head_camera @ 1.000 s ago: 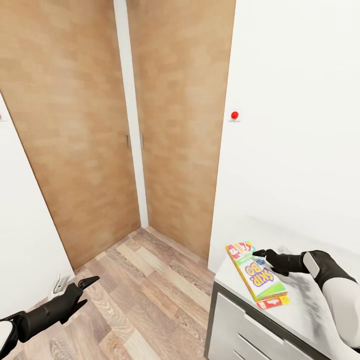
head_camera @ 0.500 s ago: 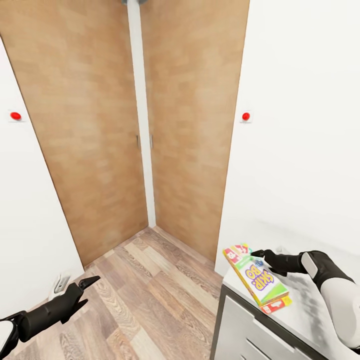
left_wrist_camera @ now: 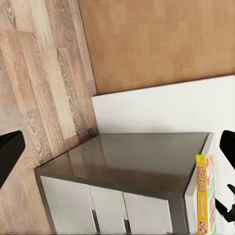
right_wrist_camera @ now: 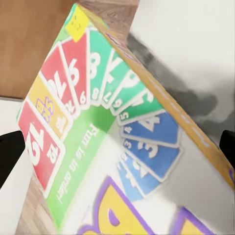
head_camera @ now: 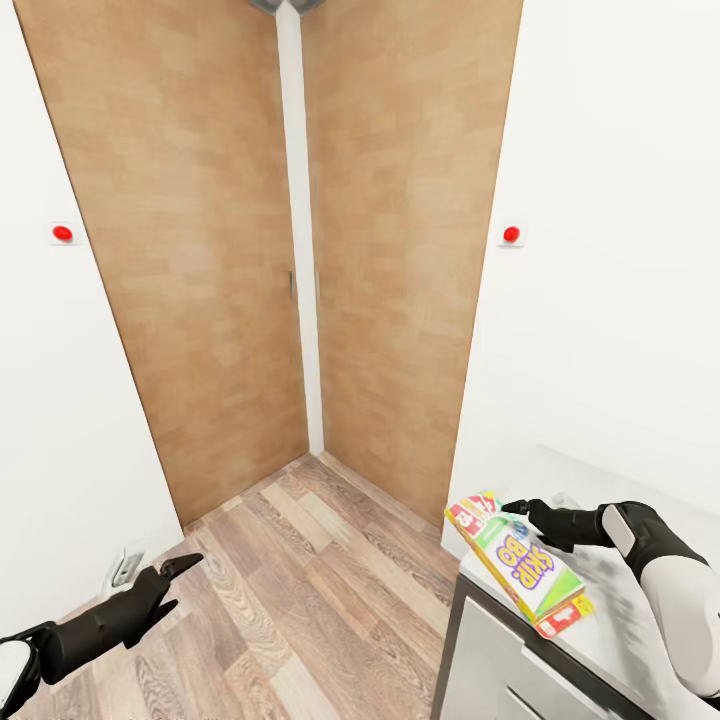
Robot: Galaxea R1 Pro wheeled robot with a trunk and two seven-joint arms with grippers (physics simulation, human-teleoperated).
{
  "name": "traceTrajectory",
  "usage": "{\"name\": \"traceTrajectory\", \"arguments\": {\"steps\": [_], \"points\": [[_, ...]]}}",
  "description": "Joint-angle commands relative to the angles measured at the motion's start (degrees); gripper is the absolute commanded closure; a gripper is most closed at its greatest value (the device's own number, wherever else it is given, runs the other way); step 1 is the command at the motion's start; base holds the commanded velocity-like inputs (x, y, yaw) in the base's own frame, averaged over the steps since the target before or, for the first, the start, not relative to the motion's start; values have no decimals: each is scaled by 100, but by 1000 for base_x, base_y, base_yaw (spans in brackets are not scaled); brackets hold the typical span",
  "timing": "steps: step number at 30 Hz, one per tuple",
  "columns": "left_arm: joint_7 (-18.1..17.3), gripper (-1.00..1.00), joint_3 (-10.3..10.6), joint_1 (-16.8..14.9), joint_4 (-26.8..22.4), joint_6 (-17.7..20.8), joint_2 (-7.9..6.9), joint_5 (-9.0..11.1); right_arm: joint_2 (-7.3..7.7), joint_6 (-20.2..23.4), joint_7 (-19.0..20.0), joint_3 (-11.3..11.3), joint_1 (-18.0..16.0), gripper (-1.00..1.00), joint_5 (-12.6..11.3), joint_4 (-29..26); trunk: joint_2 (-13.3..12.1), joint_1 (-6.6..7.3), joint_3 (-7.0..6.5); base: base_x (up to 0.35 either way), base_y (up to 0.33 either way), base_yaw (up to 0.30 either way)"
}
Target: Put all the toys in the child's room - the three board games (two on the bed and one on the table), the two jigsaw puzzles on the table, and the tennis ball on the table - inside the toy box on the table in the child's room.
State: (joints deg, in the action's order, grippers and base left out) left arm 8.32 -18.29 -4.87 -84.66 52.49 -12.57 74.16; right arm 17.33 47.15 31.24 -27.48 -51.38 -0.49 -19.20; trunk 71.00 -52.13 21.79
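Note:
One of the board games (head_camera: pixel 525 565), a yellow-green Skip-Bo box with red edge, hangs tilted over the table's (head_camera: pixel 600 628) near corner, partly past the edge. My right gripper (head_camera: pixel 517 510) is open at its upper end; the right wrist view shows the board game's card print (right_wrist_camera: pixel 122 147) spanning the space between the fingers. Low at the left, my left gripper (head_camera: pixel 172 585) stands open above the wood floor, holding nothing. The left wrist view looks across at the table's dark grey side (left_wrist_camera: pixel 137 156) and the board game (left_wrist_camera: pixel 206 193) seen edge-on.
Two tall wooden doors (head_camera: pixel 200 250) meet in the corner ahead. Red round buttons (head_camera: pixel 63 233) sit on the white walls on both sides. Plank floor (head_camera: pixel 300 580) lies open between my arms. White cabinet fronts (head_camera: pixel 500 660) face the floor under the table.
The whole view has swung left, so doors, wall and table slid right in the picture. The board game stays by my right gripper and now overhangs the table corner more. The left arm is unchanged.

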Motion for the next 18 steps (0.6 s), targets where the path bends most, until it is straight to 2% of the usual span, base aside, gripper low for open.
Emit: {"name": "traceTrajectory", "arguments": {"steps": [1,3,5,8,11,12,13,14,16,18], "points": [[64,-100,36,-5,1,22,0,48,-1,38,5,-29,-4,-100,-4,-4,4,0,6,0,0,81],[80,-100,236,-5,15,-16,0,12,-1,30,5,-29,-4,-100,-4,-7,4,0,5,0,0,43],[90,-100,314,-5,32,-38,0,-3,1,23,2,-28,-4,-100,-4,-14,4,0,5,0,0,24],[124,-100,537,-44,258,-92,14,-23,8,-63,0,-23,-4,-100,-5,-79,4,0,4,0,0,10],[110,-100,931,-410,997,-233,146,-31,37,-510,2,-29,-2,-100,-11,-452,4,0,4,0,0,4],[103,-100,1275,-803,1576,-294,235,-56,63,-804,-7,-45,28,-100,-15,-824,4,0,4,0,0,2],[97,-100,1478,-1029,1895,-318,281,-83,75,-918,-8,-53,81,-100,-22,-1030,4,0,4,0,0,1],[84,-100,2069,-1738,2818,-384,455,-193,89,-1124,-10,-67,401,-100,-52,-1786,4,0,4,0,0,0],[79,-100,2348,-2196,3353,-486,601,-248,80,-1159,-9,-72,683,-100,-68,-2461,4,0,4,0,0,0],[77,-100,2544,-2609,3798,-651,723,-291,57,-1094,-7,-76,996,-100,-85,-3221,4,0,4,0,0,0]]}}
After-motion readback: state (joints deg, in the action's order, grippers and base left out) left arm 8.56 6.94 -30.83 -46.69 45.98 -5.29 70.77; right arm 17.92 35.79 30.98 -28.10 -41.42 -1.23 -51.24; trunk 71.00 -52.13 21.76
